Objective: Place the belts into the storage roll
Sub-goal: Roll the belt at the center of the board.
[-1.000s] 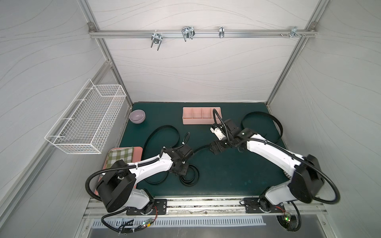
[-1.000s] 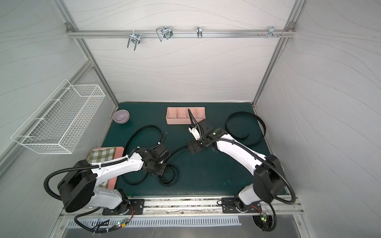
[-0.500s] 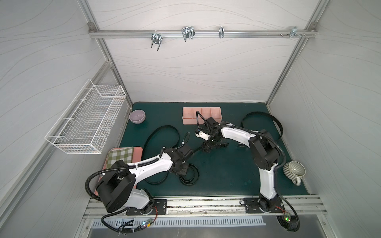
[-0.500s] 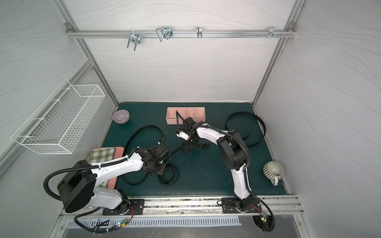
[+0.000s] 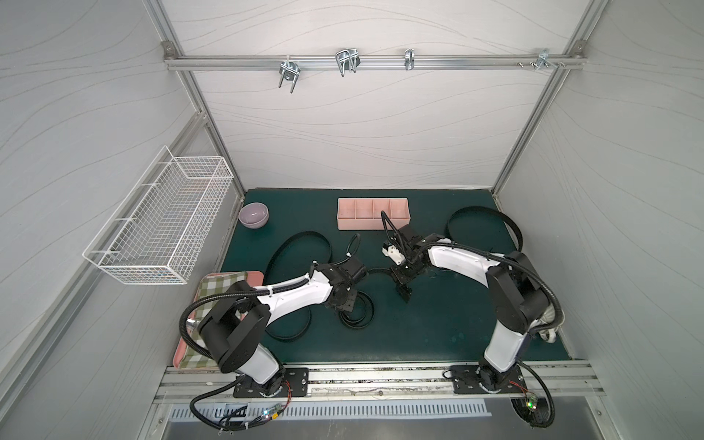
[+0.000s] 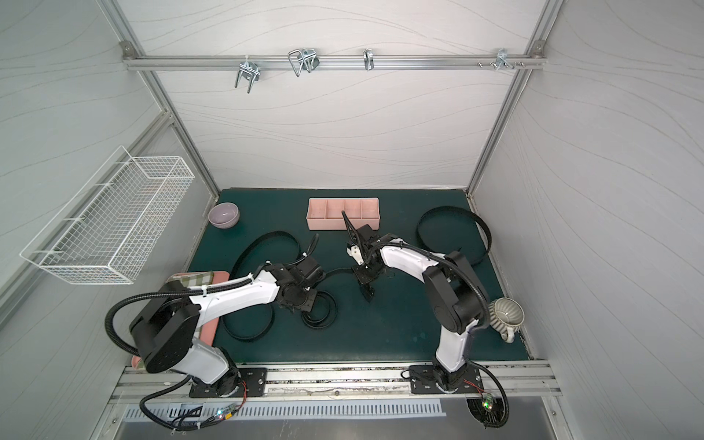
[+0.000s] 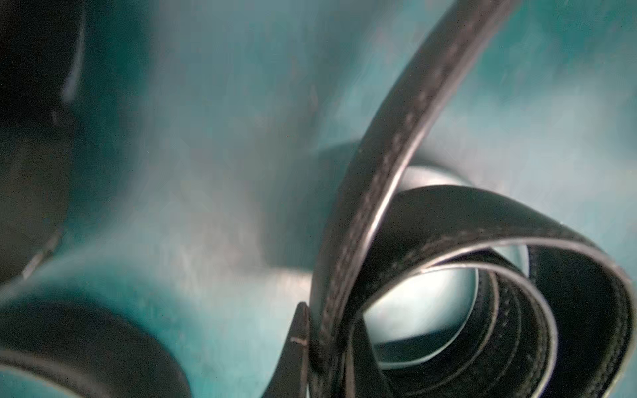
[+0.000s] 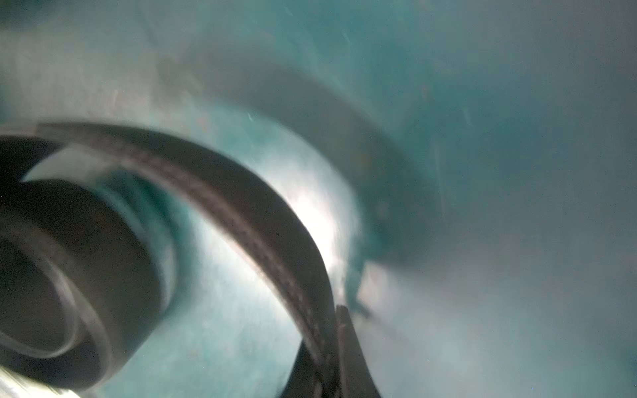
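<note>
The belts (image 5: pixel 512 228) lie loose on the desk (image 5: pixel 438 335), none yet in the empty roll (image 5: pixel 371 225), so all remains: our left pincer (image 5: pixel 344 304) is clenched on a half-wound coil (image 5: pixel 354 324), our right pincer (image 5: pixel 404 294) apparently on its tail (image 8: pixel 269 241), though blurred.

This is a lab booth: aluminium frame (image 5: pixel 362 63), white wall panels (image 5: pixel 362 133).
</note>
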Controlling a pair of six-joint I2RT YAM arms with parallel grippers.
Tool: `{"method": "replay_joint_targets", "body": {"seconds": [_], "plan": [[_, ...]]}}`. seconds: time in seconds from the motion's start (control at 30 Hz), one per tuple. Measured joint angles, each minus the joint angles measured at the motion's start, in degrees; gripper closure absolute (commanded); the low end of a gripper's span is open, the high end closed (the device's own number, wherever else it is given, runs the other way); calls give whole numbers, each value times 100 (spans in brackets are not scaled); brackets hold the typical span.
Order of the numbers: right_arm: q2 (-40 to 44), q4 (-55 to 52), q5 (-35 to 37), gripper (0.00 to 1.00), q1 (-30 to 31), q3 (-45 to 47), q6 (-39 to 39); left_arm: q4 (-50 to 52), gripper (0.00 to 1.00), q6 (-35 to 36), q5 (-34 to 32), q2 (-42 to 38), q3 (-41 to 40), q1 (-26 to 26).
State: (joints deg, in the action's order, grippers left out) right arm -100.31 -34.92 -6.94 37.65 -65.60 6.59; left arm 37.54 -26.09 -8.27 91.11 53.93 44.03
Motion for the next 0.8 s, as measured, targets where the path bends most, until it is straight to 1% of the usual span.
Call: {"method": "replay_joint_targets", "body": {"seconds": [0.1,0.2,0.3,0.53,0.8], "plan": [[308,-22,151,100,-2,507,761,-13,100,103,-48,474,446,-44],[385,-48,345,100,-26,802,1255,-74,100,223,-44,833,717,-87],[435,-9,372,100,-192,1005,1582,-181,100,330,42,929,813,-177],[815,234,214,100,-675,1314,1895,-448,100,551,227,1036,920,-258],[879,352,-17,100,-990,1432,1908,-573,100,623,315,1036,922,-256]]}}
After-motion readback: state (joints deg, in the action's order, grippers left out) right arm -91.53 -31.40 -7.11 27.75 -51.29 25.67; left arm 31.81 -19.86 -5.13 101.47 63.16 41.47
